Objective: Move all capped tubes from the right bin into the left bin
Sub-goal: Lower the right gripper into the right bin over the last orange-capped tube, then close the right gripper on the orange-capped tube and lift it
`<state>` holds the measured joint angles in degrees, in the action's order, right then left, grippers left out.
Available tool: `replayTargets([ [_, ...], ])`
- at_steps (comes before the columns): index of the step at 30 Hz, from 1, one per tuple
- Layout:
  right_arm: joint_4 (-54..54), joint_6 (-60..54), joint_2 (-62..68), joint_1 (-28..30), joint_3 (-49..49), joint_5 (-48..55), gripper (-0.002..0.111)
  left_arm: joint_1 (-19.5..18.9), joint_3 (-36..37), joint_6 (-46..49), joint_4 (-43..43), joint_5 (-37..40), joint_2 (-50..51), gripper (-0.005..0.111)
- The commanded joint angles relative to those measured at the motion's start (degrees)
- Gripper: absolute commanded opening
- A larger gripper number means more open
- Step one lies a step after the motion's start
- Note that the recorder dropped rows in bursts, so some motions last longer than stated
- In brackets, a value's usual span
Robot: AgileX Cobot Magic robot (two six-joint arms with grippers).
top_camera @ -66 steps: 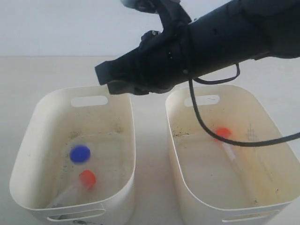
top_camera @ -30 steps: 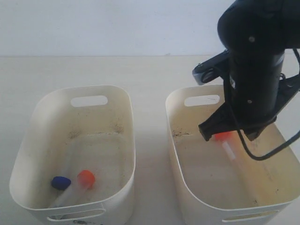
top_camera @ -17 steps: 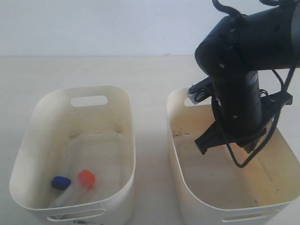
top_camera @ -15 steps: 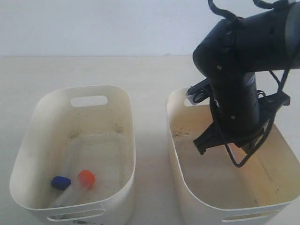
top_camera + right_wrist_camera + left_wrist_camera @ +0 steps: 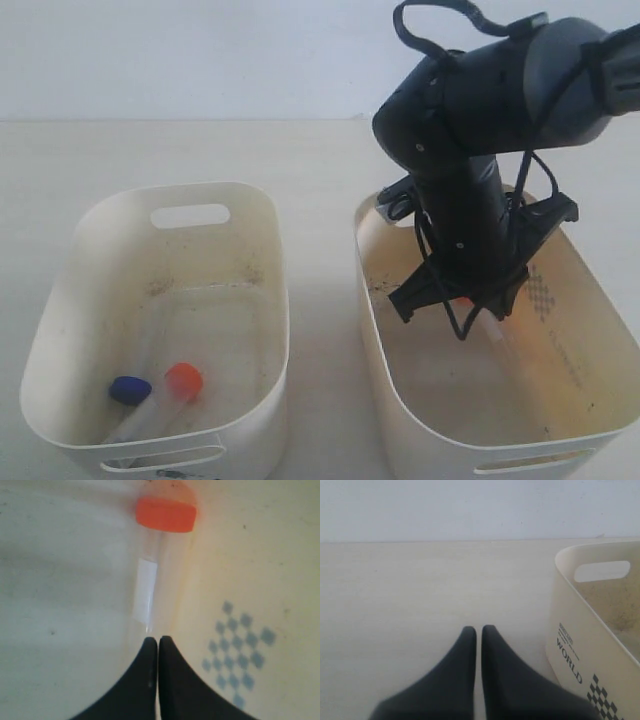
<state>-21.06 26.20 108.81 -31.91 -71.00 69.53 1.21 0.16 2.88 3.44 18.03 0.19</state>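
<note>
The right bin (image 5: 362, 270) holds one clear tube with an orange-red cap (image 5: 166, 514) lying on its floor. The right arm (image 5: 470, 230) reaches down into this bin and hides part of the tube's cap end in the exterior view. My right gripper (image 5: 158, 641) is shut and empty, its tips just above the tube's bottom end, beside the dotted diamond (image 5: 240, 650). The left bin (image 5: 180, 190) holds a blue-capped tube (image 5: 130, 389) and an orange-capped tube (image 5: 184, 380) at its near end. My left gripper (image 5: 476, 630) is shut and empty over the bare table.
A cream bin wall printed "WORLD" (image 5: 570, 652) stands close beside the left gripper. The pale tabletop (image 5: 150, 150) runs behind both bins to a white wall. A black cable (image 5: 440, 20) loops over the right arm.
The right arm swung from over the left bin to the right bin and lowered into it. The blue-capped tube settled on the left bin's floor beside the orange-capped one.
</note>
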Motion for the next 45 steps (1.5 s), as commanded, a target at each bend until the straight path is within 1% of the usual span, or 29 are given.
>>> replayTargets([
  [1, -0.4, 0.3, 0.4, -0.1, -0.4, 0.4, 0.0, -0.1, -0.2, 0.2, 0.6, -0.4, -0.2, 0.004],
  [8, -0.4, -0.3, 0.4, -3.2, -0.4, -0.3, 0.001, -0.1, -0.2, 0.2, 0.6, -0.4, -0.2, 0.004],
  [10, -0.5, -1.5, 0.4, -4.7, -0.4, -1.7, 0.013, -0.1, -0.2, 0.2, 0.6, -0.4, -0.2, 0.004],
  [11, -0.5, -1.4, 0.4, -4.7, -0.4, -1.9, 0.025, -0.1, -0.2, 0.2, 0.6, -0.4, -0.2, 0.004],
  [12, -0.9, -1.3, 0.4, -4.6, -0.4, -1.6, 0.032, -0.1, -0.2, 0.2, 0.6, -0.4, -0.2, 0.004],
  [13, -2.3, -0.3, 0.4, -4.6, -0.4, -0.5, 0.044, -0.1, -0.2, 0.2, 0.6, -0.4, -0.2, 0.004],
  [14, -3.1, 0.5, 0.4, -4.6, -0.4, 0.3, 0.049, -0.1, -0.2, 0.2, 0.6, -0.4, -0.2, 0.004],
  [15, -3.7, 2.0, 0.4, -4.6, -0.4, 0.4, 0.057, -0.1, -0.2, 0.2, 0.6, -0.4, -0.2, 0.004],
  [16, -3.7, 2.2, 0.4, -4.6, -0.4, 0.4, 0.06, -0.1, -0.2, 0.2, 0.6, -0.4, -0.2, 0.004],
  [23, -3.3, 2.8, 0.4, -4.6, -0.4, -0.3, 0.061, -0.1, -0.2, 0.2, 0.6, -0.4, -0.2, 0.004],
  [28, -3.3, 4.0, 0.4, -4.6, -0.4, -1.0, 0.069, -0.1, -0.2, 0.2, 0.6, -0.4, -0.2, 0.004],
  [38, -3.3, 5.2, 0.7, -4.6, -0.4, -2.3, 0.069, -0.1, -0.2, 0.2, 0.6, -0.4, -0.2, 0.004],
  [45, -3.4, 5.6, 3.8, -4.6, -0.4, -1.2, 0.069, -0.1, -0.2, 0.2, 0.6, -0.4, -0.2, 0.004],
])
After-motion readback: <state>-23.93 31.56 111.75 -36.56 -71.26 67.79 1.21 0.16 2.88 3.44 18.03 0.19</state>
